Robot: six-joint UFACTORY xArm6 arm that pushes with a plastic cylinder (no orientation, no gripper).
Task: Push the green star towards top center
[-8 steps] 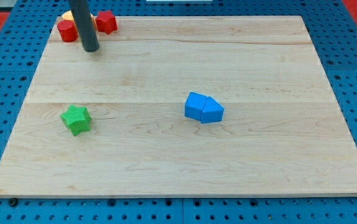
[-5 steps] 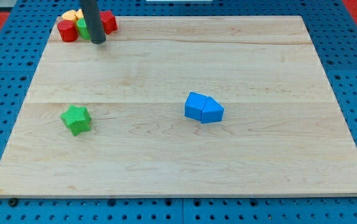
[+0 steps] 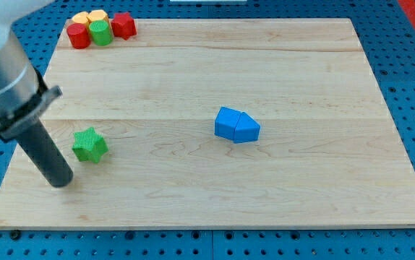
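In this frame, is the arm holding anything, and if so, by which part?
Nothing is held. My tip rests on the board at the lower left of the green star, apart from it.

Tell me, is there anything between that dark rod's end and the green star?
No. In the camera view, my tip sits just below-left of the green star, with only a short strip of bare wooden board between them.

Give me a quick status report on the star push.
My tip sits below-left of the green star, apart. Star at board's left, already nudged a little toward the front. Path toward top center shows no blocks.
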